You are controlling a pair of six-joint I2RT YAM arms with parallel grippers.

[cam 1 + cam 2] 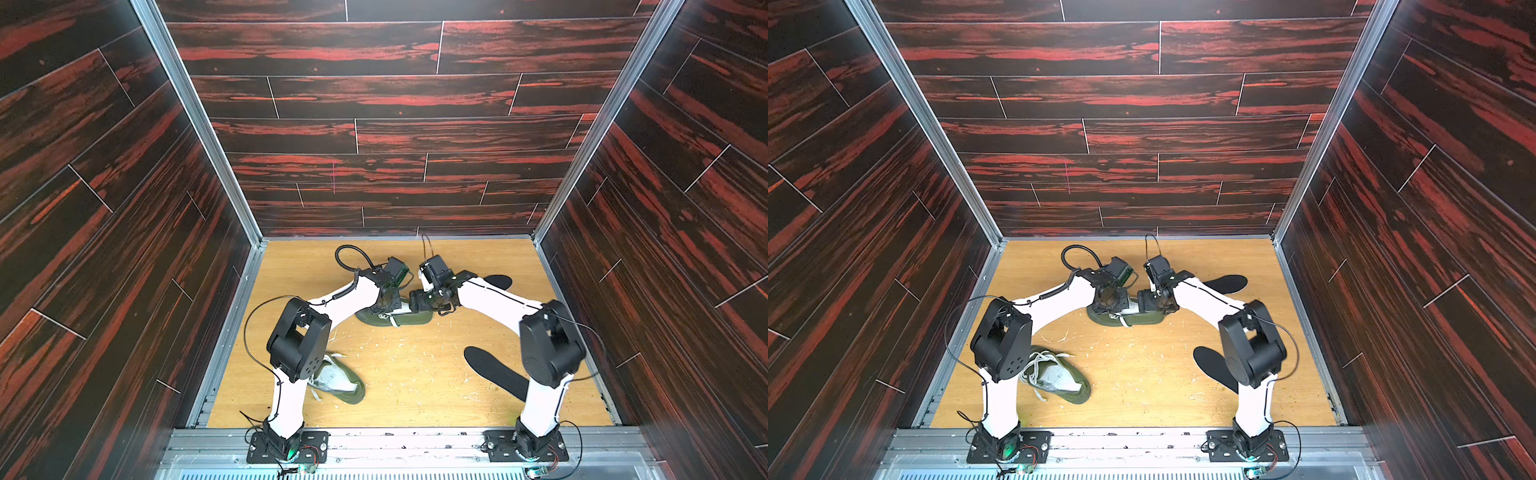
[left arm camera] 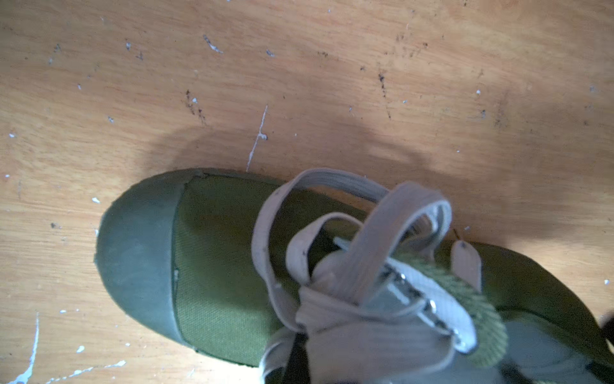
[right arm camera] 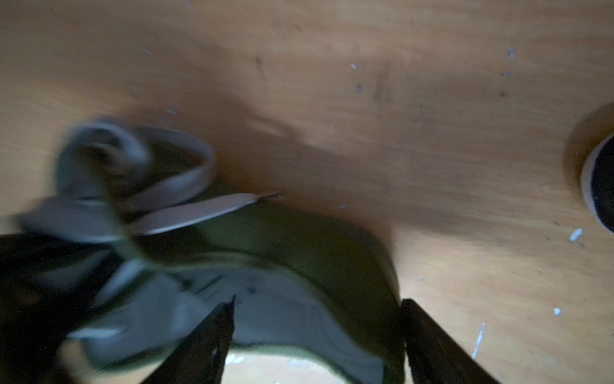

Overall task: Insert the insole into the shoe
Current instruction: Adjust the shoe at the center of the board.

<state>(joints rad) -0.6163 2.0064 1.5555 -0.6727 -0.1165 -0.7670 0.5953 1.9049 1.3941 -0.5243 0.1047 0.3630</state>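
An olive-green shoe (image 1: pixel 415 319) (image 1: pixel 1142 320) with grey laces lies mid-table with both grippers on it. My left gripper (image 1: pixel 386 303) (image 1: pixel 1111 301) is down on the lacing. Its jaws are shut, and the laces and the lifted tongue (image 2: pixel 465 299) bunch up against them. My right gripper (image 3: pixel 319 332) (image 1: pixel 419 301) stands open at the heel, one finger (image 3: pixel 212 339) inside the opening and the other finger (image 3: pixel 428 342) outside the heel wall. A black insole (image 1: pixel 494 372) (image 1: pixel 1210 361) lies flat at the front right, partly under my right arm.
A second green shoe (image 1: pixel 343 380) (image 1: pixel 1059 378) lies at the front left beside my left arm. Another black insole (image 1: pixel 500 281) (image 1: pixel 1229 282) (image 3: pixel 601 186) lies at the back right behind my right forearm. Dark panelled walls enclose the wooden table (image 1: pixel 407 374).
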